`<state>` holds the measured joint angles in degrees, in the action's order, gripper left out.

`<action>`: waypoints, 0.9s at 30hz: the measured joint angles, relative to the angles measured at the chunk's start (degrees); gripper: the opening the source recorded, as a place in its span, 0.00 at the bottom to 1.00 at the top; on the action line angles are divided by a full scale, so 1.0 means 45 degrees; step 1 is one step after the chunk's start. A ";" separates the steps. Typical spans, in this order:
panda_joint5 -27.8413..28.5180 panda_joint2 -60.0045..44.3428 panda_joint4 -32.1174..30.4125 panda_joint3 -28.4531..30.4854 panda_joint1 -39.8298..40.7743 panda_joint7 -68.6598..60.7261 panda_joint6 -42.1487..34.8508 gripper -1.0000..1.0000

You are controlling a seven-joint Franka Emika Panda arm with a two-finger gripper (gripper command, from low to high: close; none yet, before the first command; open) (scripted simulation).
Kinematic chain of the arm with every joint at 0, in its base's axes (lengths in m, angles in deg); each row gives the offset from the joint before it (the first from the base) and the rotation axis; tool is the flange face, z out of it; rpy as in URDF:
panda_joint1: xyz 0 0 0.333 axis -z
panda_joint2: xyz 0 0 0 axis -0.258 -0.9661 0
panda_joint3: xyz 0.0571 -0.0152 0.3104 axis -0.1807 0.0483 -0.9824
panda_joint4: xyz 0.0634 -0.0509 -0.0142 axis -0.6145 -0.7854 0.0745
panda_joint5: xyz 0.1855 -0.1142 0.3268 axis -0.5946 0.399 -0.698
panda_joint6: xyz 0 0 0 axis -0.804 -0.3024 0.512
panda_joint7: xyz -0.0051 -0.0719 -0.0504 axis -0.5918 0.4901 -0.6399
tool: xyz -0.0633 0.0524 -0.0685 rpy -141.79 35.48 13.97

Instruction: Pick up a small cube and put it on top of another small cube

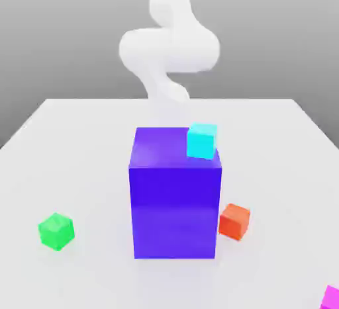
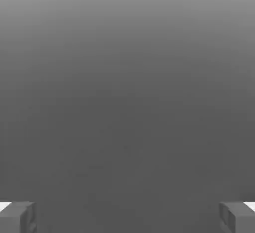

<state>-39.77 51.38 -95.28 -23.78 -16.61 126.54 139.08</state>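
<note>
The small magenta-pink cube (image 1: 332,298) lies at the table's near corner on the exterior view's right, cut off by the picture's edge. The small green cube (image 1: 56,230) rests on the table at the near left. The white arm (image 1: 169,46) rises behind the big purple-blue block, far from both cubes. In the hand view my gripper (image 2: 127,218) is open: its two grey fingertips (image 2: 17,217) stand wide apart with nothing between them, against a plain grey background.
A big purple-blue block (image 1: 175,195) stands in the middle of the white table (image 1: 79,149), between the arm and the small cubes. A cyan cube (image 1: 201,140) sits on its top right corner. An orange-red cube (image 1: 234,221) lies just to its right.
</note>
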 joint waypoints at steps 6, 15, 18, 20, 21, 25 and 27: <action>-0.0058 -0.2846 0.0454 -0.0260 -0.0824 -0.1106 0.0604 0.50; 0.0019 -0.6998 0.1119 -0.0918 -0.1798 -0.2604 0.1476 0.50; 0.0163 -0.8386 0.1341 -0.1174 -0.2197 -0.3020 0.1765 0.50; 0.0304 -0.9313 0.1489 -0.1302 -0.2522 -0.3268 0.1960 0.50; 0.0382 -0.9777 0.1563 -0.1351 -0.2634 -0.3387 0.2057 0.50; 0.0758 -1.1641 0.1861 -0.1577 -0.3008 -0.3819 0.2437 0.50; 0.0991 -1.2576 0.2011 -0.1699 -0.3227 -0.4005 0.2623 0.50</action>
<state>-35.30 -5.21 -86.23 -31.42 -31.13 108.52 150.89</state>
